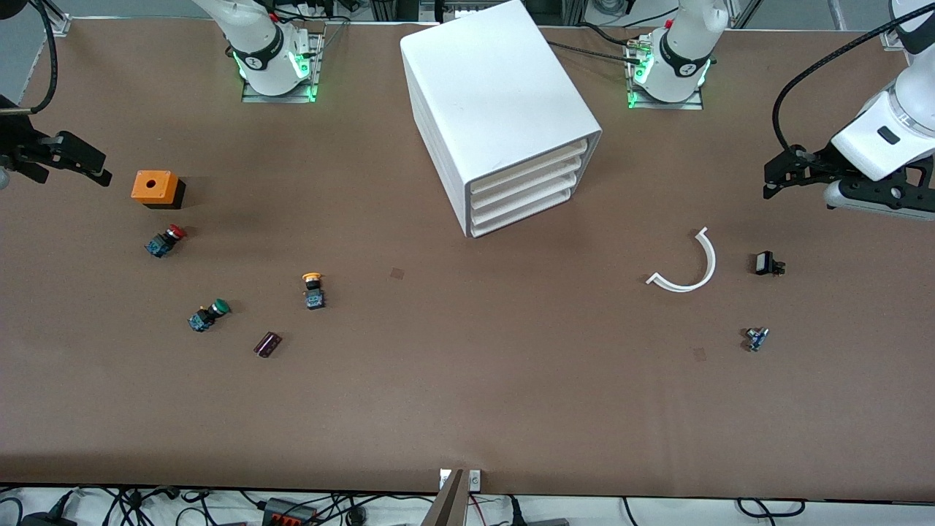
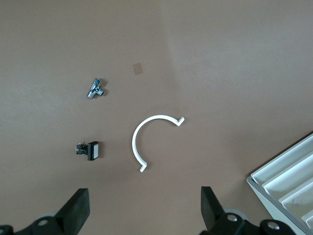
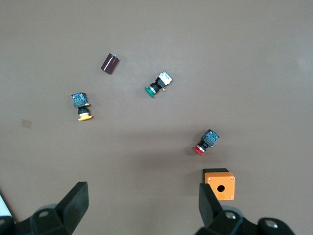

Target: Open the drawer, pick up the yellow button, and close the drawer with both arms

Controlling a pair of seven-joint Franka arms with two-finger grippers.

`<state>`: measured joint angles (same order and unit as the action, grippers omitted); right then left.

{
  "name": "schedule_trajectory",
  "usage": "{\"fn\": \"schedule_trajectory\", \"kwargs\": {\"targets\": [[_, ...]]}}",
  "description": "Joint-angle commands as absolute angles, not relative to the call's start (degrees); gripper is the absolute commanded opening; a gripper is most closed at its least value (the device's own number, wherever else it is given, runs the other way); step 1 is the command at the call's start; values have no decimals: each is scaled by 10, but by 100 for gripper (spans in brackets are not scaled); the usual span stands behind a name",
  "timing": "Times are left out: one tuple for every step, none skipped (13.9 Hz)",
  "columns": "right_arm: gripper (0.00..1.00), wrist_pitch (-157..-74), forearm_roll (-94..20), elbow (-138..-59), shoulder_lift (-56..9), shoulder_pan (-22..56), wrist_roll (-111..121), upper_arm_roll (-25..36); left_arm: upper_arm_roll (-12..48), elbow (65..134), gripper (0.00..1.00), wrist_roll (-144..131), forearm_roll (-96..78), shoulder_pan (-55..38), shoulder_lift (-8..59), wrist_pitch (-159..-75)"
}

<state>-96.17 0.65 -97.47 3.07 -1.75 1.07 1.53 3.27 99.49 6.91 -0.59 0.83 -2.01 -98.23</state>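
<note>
Cabinet (image 1: 500, 117) sits mid-tabletop (image 1: 467, 409), drawer (image 1: 522, 191) fronts flush; all four look shut, though the angle is shallow. Bare tabletop directly in front of them, so there's an open approach. Toward the right arm's end, a loose cluster: orange box (image 1: 155, 188), red button (image 1: 166, 239), green button (image 1: 208, 315), yellow button (image 1: 313, 289), dark cylinder (image 1: 267, 344), all apart with gaps between. Toward the left arm's end: white curved strip (image 1: 687, 264), black clip (image 1: 767, 264), small metal fitting (image 1: 757, 338), spaced apart. Left pincer (image 1: 785, 175) and right pincer (image 1: 69, 157) hang wide open over the table ends. Wide bare strip nearest the front camera.
</note>
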Motion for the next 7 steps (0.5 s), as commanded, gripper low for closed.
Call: {"fn": "schedule_trajectory", "kwargs": {"targets": [[100,-967,2,-955,22,-18,22,13,41,1004,100,67,10,17,-33,-980],[100,-961,2,-942,13,-18,23,13,40,1004,100,68,10,18,-33,-981],[100,-957,4,-942,14,-18,23,13,40,1004,100,68,11,17,-33,-981],[100,-954,7,-943,16,-17,24,13,41,1004,100,68,11,17,-33,-980],[100,-954,15,-944,17,-16,33,12,41,1004,100,68,11,17,-33,-980],[100,-955,23,-945,17,-17,35,12,40,1004,100,69,11,17,-33,-980],[100,-958,24,-947,17,-18,35,13,40,1004,100,69,11,18,-33,-981]]}}
